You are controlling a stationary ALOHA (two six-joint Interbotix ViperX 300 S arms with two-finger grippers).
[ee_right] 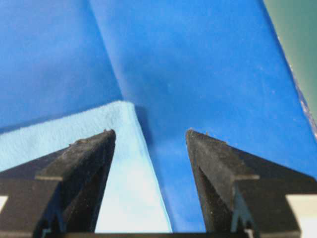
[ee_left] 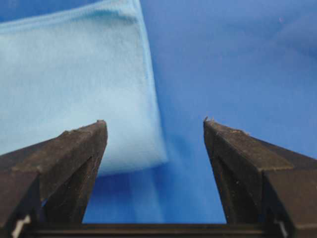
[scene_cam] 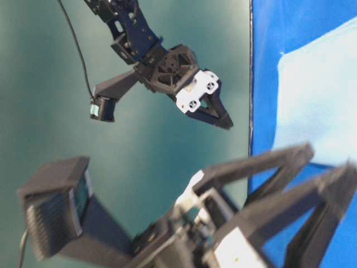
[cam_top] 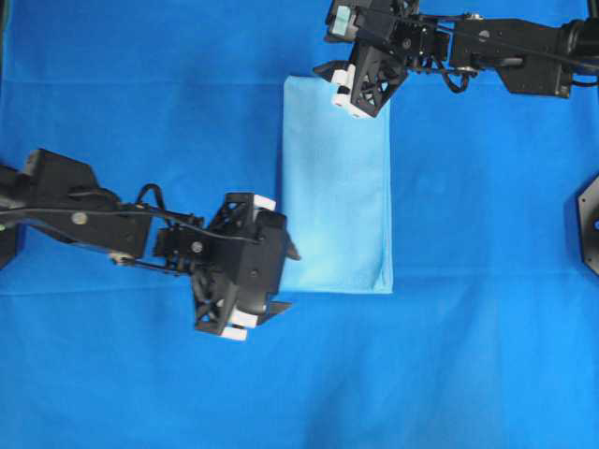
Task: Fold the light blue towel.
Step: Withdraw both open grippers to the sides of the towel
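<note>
The light blue towel (cam_top: 337,182) lies folded in half on the bench (cam_top: 140,94); left gripper (cam_top: 281,278) and right gripper (cam_top: 329,82) gape wide, empty, at its corners; pinch both short-edge corners evenly for the next fold

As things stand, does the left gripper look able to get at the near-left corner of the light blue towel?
Probably yes. The left gripper stands open beside the light blue towel, whose corner lies flat on the blue table covering just ahead of its fingers, with nothing between them.
</note>
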